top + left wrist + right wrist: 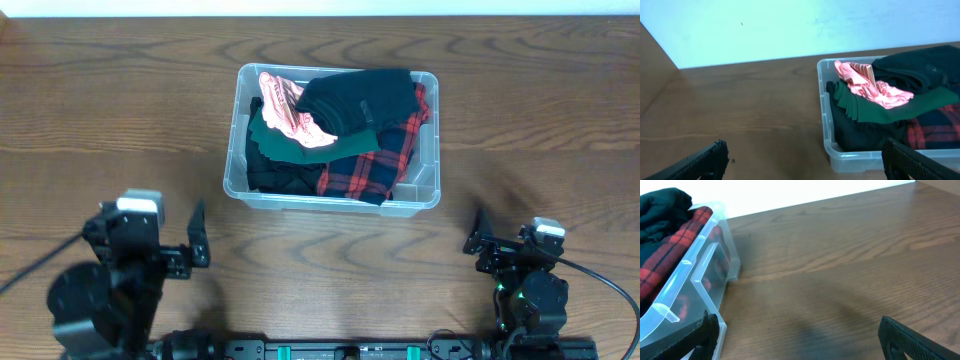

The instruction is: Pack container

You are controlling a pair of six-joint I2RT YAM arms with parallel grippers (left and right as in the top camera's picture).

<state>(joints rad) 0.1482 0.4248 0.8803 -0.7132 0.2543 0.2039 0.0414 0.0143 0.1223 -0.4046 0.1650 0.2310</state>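
Note:
The clear plastic container (pixel 428 190) sits at the middle of the table and holds folded clothes: a black garment (pixel 360 100), a pink striped one (pixel 290 110), a green one (pixel 330 148) and a red-and-black plaid one (pixel 385 160). The container also shows in the left wrist view (pixel 827 140) and the right wrist view (pixel 700 270). My left gripper (pixel 175 240) is open and empty, near the table's front left. My right gripper (pixel 490 243) is open and empty, at the front right. Both are apart from the container.
The wooden table (pixel 540 120) stretches around the container. A pale wall (pixel 765 25) rises behind the table's far edge.

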